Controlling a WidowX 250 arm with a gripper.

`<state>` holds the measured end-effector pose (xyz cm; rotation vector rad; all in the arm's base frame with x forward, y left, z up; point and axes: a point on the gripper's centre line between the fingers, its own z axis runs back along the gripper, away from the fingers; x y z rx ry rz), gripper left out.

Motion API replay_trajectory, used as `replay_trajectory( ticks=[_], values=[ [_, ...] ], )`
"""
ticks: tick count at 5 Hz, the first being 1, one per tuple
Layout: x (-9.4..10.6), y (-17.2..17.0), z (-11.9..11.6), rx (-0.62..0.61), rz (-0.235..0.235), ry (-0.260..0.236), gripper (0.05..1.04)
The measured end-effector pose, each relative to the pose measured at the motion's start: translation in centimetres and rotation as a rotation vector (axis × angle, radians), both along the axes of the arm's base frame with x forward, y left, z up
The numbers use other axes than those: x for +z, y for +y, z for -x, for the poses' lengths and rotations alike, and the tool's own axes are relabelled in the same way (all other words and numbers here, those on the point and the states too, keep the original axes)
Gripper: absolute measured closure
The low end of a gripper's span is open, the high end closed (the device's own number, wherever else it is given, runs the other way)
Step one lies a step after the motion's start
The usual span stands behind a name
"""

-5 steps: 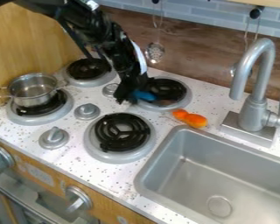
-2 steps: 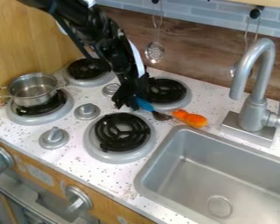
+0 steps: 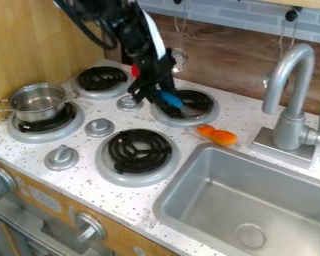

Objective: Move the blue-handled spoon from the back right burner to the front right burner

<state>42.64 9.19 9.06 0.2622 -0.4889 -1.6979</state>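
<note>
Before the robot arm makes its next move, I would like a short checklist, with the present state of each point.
1. Black gripper is beside the blue object: ok.
2. Blue object is securely held: cannot tell; the grip is not clearly visible.
3. Blue object is clear of the round black-coil burner nearest the silver faucet: not ok; in this view it overlaps the burner.
4. Orange two-lobed object is apart from the gripper: ok; it lies on the speckled white counter.
5. Silver metal pot is upright and away from the gripper: ok.
</note>
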Motion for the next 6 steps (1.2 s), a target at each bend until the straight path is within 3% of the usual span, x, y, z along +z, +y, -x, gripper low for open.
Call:
replay_trajectory(
  ticks=[1,2,3,4,5,6],
  values=[
    [1.7,-0.7,2.6,-0.012,-0.003,0.010,0.642],
    [2.9,-0.6,5.6,-0.064,-0.094,0.026,0.643],
    [2.2,0.3,8.0,-0.070,-0.162,0.070,0.687],
    [1.1,1.2,9.1,-0.046,-0.168,0.084,0.689],
    [0.0,2.0,8.6,-0.040,-0.193,0.078,0.689],
    [-2.6,2.5,8.5,-0.043,-0.201,0.126,0.689]
  ],
)
